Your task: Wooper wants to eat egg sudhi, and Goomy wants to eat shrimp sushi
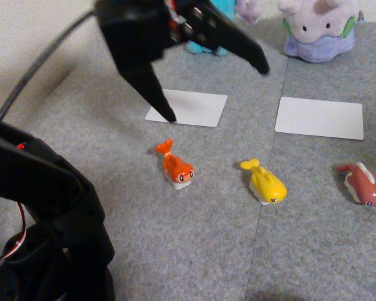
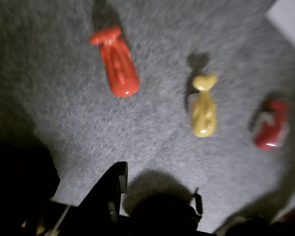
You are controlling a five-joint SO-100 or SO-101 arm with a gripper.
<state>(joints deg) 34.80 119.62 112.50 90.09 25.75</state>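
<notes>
we see the gripper (image 1: pixel 216 94) spread wide and empty above the grey mat (image 1: pixel 225 251) — shrimp sushi (image 1: pixel 176 167) and egg sudhi (image 1: pixel 266 182) lie apart below.

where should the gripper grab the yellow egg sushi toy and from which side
Grip the egg sudhi across its plump middle, coming straight down from above. It lies flat on the grey mat with open space on both flanks, the upturned tail at the far end and the face at the near end in the fixed view. The open gripper hangs above the mat, holding nothing.
</notes>
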